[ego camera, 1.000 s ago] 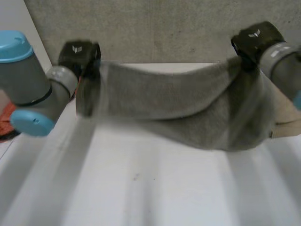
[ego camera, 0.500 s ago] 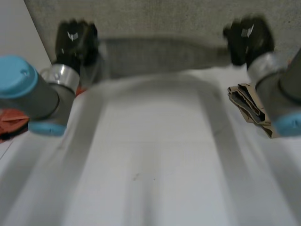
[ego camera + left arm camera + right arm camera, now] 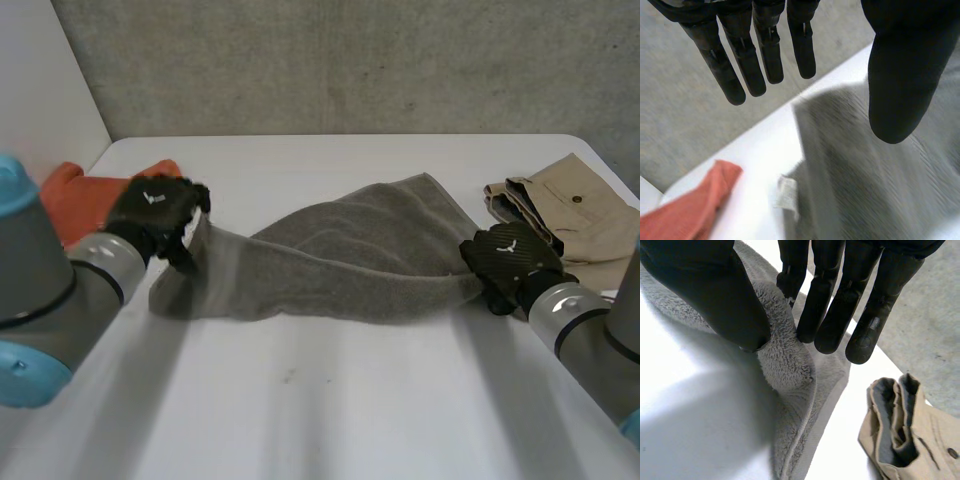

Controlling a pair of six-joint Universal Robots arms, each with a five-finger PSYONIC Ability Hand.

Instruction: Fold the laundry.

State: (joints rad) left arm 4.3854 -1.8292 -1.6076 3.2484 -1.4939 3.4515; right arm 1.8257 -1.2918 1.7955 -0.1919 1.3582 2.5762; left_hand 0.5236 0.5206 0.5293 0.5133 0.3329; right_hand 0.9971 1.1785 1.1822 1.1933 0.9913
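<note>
The grey towel (image 3: 340, 260) lies on the surface (image 3: 350, 400) between the hands. The left hand (image 3: 765, 55) hangs spread open, holding nothing, over one end. The right hand (image 3: 825, 315) pinches the other end between thumb and straight fingers.

You are facing a flat white table (image 3: 330, 420) sitting before a rough grey concrete wall (image 3: 350, 60), beside a plain white panel (image 3: 40, 90).

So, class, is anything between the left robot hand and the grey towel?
Nothing visible does. The left robot hand is open just above the end of the grey towel, with nothing between them. The orange cloth lies to one side, apart from the towel.
</note>
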